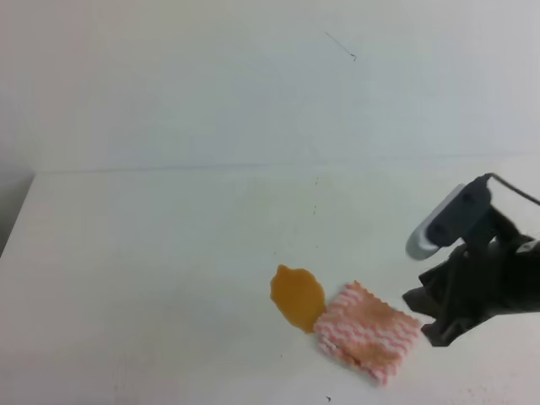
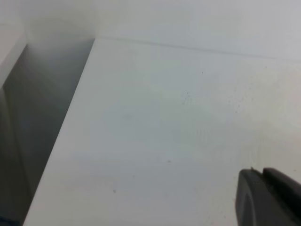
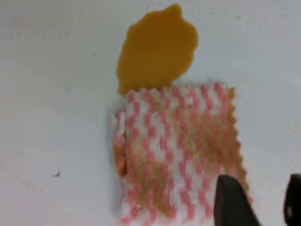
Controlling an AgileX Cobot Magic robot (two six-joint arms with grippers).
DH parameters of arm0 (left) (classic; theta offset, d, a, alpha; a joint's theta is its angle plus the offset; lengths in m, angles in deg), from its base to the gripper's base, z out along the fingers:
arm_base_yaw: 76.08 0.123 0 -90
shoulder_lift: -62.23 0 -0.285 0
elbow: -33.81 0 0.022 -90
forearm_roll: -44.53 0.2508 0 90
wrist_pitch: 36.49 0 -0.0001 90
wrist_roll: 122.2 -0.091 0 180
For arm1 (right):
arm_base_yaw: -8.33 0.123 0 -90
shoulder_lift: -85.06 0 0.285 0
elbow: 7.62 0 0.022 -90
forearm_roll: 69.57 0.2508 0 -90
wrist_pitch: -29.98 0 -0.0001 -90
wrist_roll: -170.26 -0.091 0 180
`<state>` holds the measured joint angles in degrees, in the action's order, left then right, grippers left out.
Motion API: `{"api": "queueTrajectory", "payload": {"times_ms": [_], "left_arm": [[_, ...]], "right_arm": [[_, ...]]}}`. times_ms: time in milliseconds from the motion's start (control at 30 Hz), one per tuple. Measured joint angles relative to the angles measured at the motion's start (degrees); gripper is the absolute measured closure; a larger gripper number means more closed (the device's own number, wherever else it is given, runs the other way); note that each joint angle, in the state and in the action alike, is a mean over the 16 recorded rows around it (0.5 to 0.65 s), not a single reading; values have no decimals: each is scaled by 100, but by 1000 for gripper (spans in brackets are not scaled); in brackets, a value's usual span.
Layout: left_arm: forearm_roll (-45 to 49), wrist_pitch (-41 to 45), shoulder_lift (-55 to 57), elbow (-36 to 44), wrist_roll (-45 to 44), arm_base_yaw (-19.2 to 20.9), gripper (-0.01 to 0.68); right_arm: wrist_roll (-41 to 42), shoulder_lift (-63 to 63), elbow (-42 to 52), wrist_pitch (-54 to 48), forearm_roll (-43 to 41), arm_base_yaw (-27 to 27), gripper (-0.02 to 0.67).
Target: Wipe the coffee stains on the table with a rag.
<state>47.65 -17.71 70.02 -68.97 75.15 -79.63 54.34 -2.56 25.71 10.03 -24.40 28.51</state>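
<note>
The coffee stains (image 1: 296, 297) are one amber-orange blotch on the white table (image 1: 169, 253). The pink-and-white zigzag rag (image 1: 368, 331) lies flat, with a tan stained patch, and its left edge touches the blotch. In the right wrist view the rag (image 3: 178, 150) sits just below the stain (image 3: 157, 47). My right gripper (image 3: 261, 188) hovers at the rag's near right corner, fingers (image 3: 233, 202) apart with nothing between them. In the high view this gripper (image 1: 426, 314) stands just right of the rag. Only a dark part of my left gripper (image 2: 268, 197) shows, over bare table.
The table's left edge (image 2: 61, 141) drops off into a dark gap beside a wall. A white wall (image 1: 253, 84) rises behind the table's far edge. A few tiny dark specks (image 1: 315, 209) dot the surface.
</note>
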Motion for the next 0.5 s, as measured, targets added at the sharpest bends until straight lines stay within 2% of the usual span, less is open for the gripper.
{"api": "queueTrajectory", "payload": {"times_ms": [267, 500], "left_arm": [[0, 0, 0, 0, 0, 0, 674], [0, 0, 0, 0, 0, 0, 674]], "right_arm": [[349, 1184, -317, 511, -120, 708, 260], [456, 1999, -738, 652, -105, 908, 225]]}}
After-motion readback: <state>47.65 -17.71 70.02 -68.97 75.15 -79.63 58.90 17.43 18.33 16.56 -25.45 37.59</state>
